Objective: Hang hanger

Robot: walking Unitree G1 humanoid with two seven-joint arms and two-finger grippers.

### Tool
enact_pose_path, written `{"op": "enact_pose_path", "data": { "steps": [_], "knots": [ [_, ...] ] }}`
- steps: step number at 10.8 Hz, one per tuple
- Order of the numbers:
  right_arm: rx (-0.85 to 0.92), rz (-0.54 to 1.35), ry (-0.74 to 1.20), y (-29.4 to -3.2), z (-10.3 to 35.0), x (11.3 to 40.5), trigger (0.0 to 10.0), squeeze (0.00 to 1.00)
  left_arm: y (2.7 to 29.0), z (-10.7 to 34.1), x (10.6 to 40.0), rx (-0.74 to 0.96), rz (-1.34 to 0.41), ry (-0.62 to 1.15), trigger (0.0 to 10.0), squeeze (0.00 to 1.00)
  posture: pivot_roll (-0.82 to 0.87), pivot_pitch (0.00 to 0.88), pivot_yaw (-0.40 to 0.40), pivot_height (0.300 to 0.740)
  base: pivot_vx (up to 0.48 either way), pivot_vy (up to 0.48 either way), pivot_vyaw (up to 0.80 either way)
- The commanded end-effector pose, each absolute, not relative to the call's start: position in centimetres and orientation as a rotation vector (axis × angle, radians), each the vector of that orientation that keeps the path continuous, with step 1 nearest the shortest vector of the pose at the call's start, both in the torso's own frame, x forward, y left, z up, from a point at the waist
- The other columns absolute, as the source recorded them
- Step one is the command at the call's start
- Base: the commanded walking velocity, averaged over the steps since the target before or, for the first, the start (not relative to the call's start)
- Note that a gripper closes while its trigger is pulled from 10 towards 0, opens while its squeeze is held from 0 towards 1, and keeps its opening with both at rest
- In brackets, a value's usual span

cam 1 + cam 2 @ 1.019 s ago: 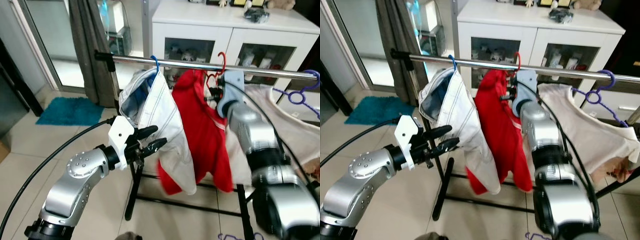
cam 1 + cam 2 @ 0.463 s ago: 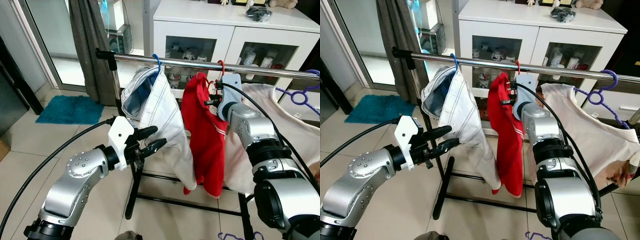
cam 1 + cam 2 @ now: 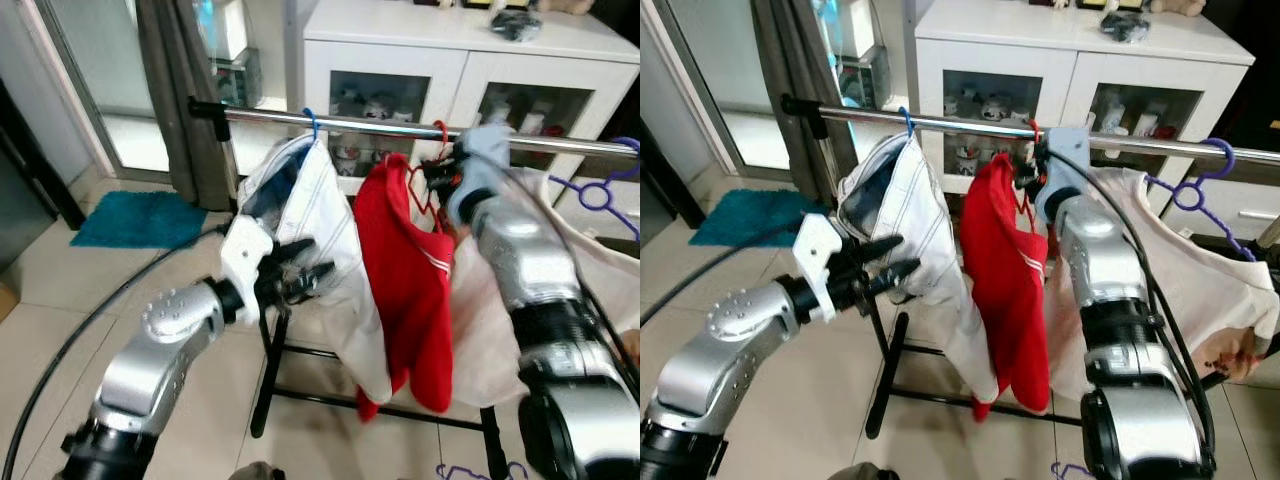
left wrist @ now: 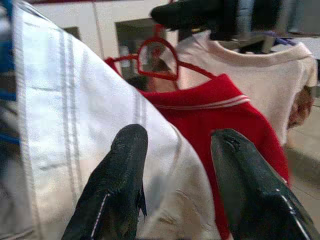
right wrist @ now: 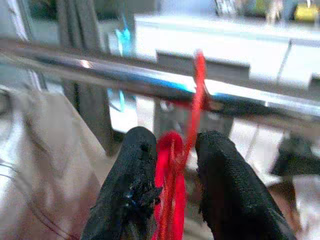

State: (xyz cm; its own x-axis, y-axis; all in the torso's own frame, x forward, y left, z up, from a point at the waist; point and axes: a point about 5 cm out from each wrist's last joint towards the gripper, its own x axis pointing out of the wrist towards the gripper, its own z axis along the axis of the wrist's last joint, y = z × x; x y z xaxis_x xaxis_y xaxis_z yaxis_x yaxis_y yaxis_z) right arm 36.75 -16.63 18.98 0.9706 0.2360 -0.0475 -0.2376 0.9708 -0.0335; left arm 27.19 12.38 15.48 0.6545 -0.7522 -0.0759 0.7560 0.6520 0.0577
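The left gripper (image 4: 175,175) is held spread against the white garment (image 3: 330,240); the red hanger (image 5: 192,100), hooked over the rail (image 3: 960,125), hangs loose between the right gripper's open fingers; release is judged next.

Even indoor daylight is seen, brightest at ten o'clock where the glass door (image 3: 120,110) lets it in. A glare streak is carried along the steel rail (image 3: 960,124). The left eye view is smeared by motion blur, the right arm most. Both wrist views are soft and grainy, backgrounds unfocused.
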Motion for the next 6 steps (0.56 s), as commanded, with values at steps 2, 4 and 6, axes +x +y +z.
{"op": "enact_pose_path", "data": {
  "steps": [2,4,6],
  "knots": [
    [0.045,0.271,-0.046,-16.8,20.2,34.2,10.0,1.00,12.4,15.8,27.5,0.096,-0.787,0.021,10.0,0.00,-0.09,0.000,0.022,0.740,0.000,0.000,0.00],
    [0.253,0.305,-0.089,-16.1,19.8,30.7,10.0,0.00,12.5,15.9,27.6,0.083,-0.701,-0.005,10.0,0.00,-0.08,0.009,0.020,0.740,0.000,0.000,0.00],
    [0.326,0.226,-0.064,-15.9,18.9,29.3,10.0,0.00,13.2,16.0,27.6,0.051,-0.636,-0.007,10.0,0.00,-0.09,0.022,0.026,0.740,0.000,0.000,0.00]
  ]
}}
